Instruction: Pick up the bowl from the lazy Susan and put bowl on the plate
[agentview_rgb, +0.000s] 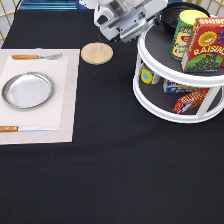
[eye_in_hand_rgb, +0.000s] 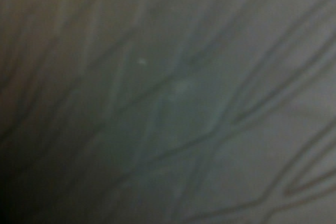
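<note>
The black bowl (agentview_rgb: 170, 11) sits on the top tier of the lazy Susan (agentview_rgb: 155, 62), at the exterior view's top right, partly hidden behind a yellow can. My gripper (agentview_rgb: 150, 25) is at the lazy Susan's left rim, beside the bowl. The wrist view is filled by a dim grey surface with curved ribs (eye_in_hand_rgb: 180, 110), seen from very close. The silver plate (agentview_rgb: 27, 90) lies empty on a pale placemat at the exterior view's left.
A yellow can (agentview_rgb: 185, 32) and a red raisin box (agentview_rgb: 205, 45) stand on the top tier beside the bowl. Several packets (agentview_rgb: 190, 102) sit on the lower tier. A wooden coaster (agentview_rgb: 97, 53), a fork (agentview_rgb: 35, 56) and a knife (agentview_rgb: 25, 128) lie near the plate.
</note>
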